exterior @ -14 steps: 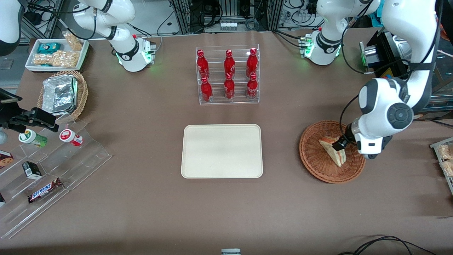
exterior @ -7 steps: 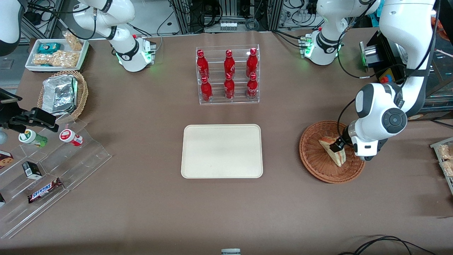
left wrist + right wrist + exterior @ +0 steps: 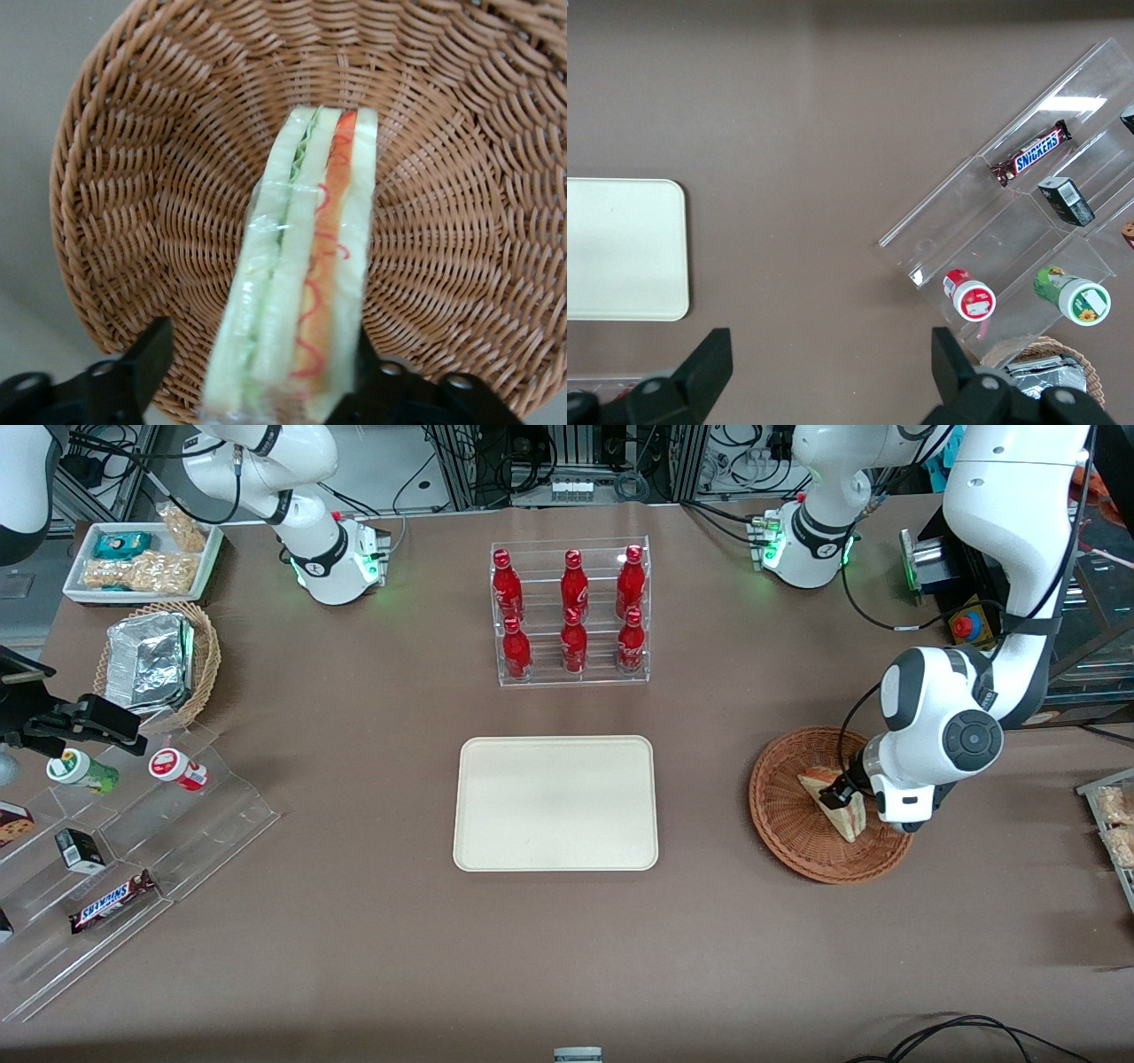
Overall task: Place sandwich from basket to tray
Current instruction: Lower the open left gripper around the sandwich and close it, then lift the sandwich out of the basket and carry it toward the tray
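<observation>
Lying in basket [image 3: 788, 815], sandwich [image 3: 833, 804], open pincer [image 3: 257, 376] straddling it

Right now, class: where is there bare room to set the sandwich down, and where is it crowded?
The tray is bare all over. Bare table lies between it and the basket, and between it and the bottle rack. The basket is not crowded: only the sandwich stands in it with the tool open, its fingers astride the wedge. The clear tiered stand, toward the parked arm's end, holds snacks.
</observation>
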`<state>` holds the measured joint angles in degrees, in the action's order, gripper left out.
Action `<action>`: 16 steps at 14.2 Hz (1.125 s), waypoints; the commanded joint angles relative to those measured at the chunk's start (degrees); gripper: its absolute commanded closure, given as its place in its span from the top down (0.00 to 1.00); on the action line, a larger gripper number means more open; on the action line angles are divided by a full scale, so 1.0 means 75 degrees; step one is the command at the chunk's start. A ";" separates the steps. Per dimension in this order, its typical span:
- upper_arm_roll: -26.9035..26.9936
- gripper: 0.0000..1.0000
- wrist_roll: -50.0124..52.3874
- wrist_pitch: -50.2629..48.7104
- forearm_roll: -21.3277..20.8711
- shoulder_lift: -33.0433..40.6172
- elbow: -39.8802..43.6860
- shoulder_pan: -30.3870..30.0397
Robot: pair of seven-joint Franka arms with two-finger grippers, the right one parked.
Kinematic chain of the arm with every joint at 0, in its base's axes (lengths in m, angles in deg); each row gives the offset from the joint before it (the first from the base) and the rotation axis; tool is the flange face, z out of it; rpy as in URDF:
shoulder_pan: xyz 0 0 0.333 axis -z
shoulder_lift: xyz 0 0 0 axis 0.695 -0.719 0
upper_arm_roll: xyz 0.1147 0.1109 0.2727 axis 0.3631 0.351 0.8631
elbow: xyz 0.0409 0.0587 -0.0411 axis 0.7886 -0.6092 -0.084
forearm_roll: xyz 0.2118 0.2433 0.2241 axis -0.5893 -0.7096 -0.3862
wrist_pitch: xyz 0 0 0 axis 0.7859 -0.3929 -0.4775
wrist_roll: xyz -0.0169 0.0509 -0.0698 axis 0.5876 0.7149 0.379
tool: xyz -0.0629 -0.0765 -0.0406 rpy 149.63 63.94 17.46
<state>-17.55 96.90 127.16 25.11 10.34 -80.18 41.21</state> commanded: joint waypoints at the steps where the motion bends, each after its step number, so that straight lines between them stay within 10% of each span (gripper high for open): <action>1: 0.0009 0.13 0.0116 0.0002 0.0076 0.0087 0.0194 -0.0116; 9: -0.0412 0.09 -0.0118 -0.2913 0.0030 0.0568 0.2267 0.0351; 16: -0.0506 0.09 -0.0340 -0.2940 0.0017 -0.0378 0.3144 0.2448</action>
<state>-22.03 95.86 105.89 25.12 12.76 -62.33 56.17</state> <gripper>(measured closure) 0.859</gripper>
